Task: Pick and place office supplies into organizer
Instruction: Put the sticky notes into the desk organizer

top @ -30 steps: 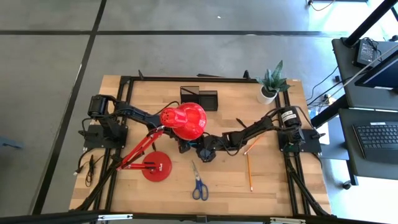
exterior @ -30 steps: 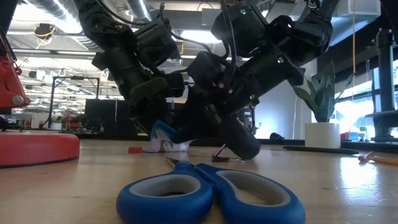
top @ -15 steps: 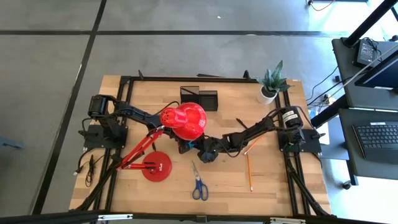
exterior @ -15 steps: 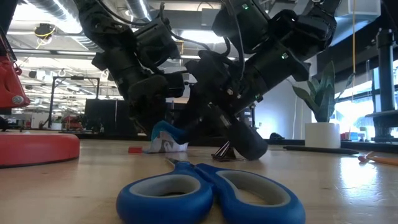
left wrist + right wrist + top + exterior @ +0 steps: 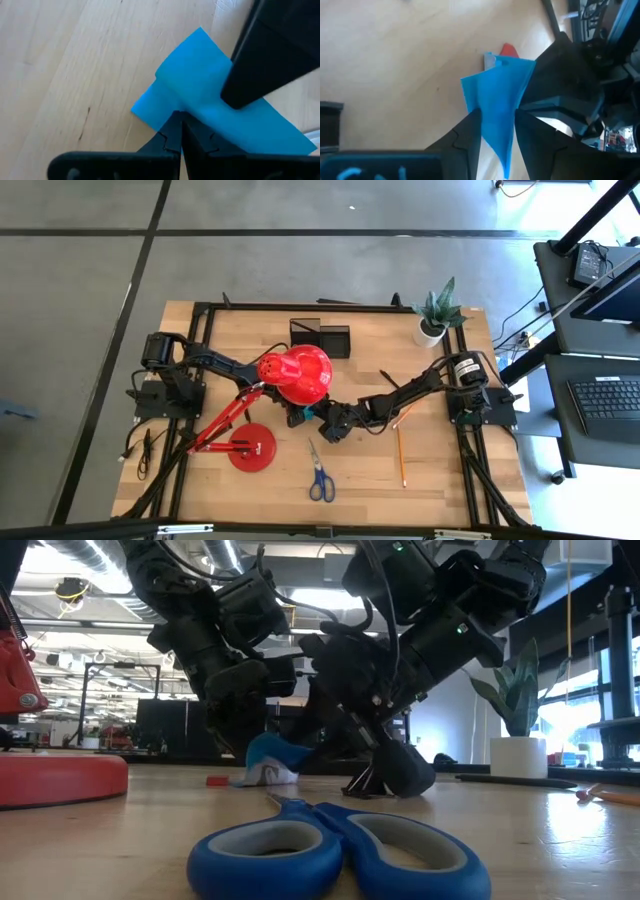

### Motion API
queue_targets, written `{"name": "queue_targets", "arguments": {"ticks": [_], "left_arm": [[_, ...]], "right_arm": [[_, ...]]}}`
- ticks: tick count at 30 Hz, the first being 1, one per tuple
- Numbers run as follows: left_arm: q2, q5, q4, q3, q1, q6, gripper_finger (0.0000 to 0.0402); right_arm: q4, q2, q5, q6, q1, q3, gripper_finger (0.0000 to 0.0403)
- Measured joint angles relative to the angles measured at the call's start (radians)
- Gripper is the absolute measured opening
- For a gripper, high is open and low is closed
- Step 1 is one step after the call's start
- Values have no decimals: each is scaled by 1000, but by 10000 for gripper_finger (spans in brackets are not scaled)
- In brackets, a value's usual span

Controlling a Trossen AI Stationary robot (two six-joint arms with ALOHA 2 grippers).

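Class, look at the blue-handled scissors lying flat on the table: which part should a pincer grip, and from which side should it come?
Probably the narrow neck where the blades meet the handles of the scissors, coming straight down from above. They lie flat and closed, blades pointing toward the arms, loops toward the table's front edge. The neck is the slimmest part, so the fingers can straddle it across its width.

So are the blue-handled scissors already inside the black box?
No, the blue-handled scissors lie flat on the wooden table near its front edge, far from the black rectangular organizer box at the back.
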Motion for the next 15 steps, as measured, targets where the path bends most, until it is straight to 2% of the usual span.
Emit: {"name": "queue_targets", "arguments": {"ticks": [15], "left_arm": [[0, 3, -3, 0, 0, 1, 3]], "right_arm": [[-4, 0, 51, -57, 23, 0, 119]]}}
